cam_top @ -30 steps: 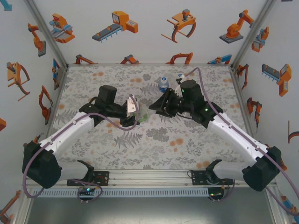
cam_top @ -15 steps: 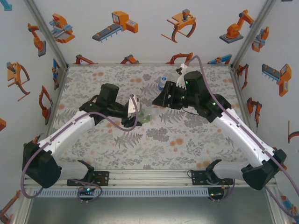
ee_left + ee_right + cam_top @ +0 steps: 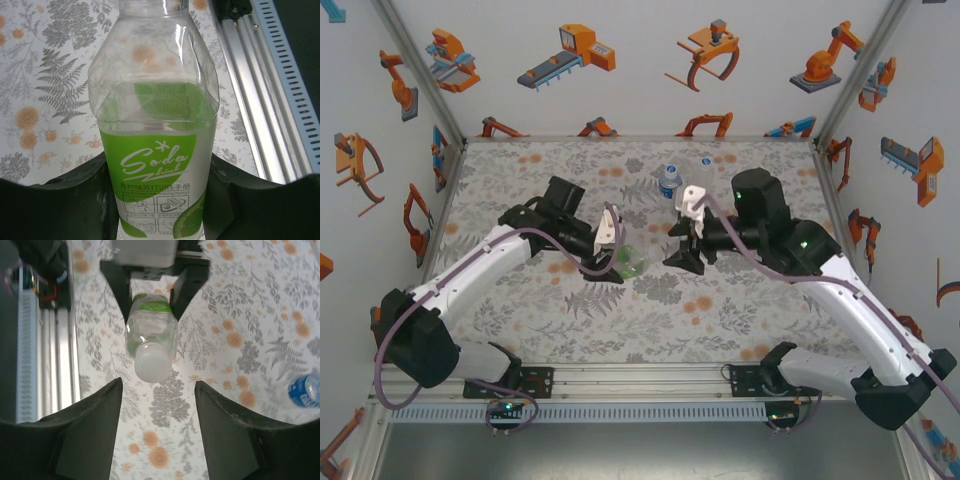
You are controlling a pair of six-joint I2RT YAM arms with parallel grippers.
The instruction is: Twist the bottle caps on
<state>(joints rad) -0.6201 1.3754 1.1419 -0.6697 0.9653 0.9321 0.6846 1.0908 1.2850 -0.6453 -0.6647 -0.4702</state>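
Right gripper (image 3: 157, 390) back at the bottle.
Left gripper (image 3: 158, 170) clamped the green-label bottle (image 3: 156, 110) mid-table; the right, returned from the far side, jaws apart, faced its white cap (image 3: 152, 366), probably to tighten it.

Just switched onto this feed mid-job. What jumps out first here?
The green-labelled Soda bottle stands out, clamped in the left gripper near the middle of the table, with a white cap on its neck pointing at the right wrist camera. The right gripper faces that cap with its jaws wide open, not touching it. A blue-labelled bottle stands apart toward the far edge.
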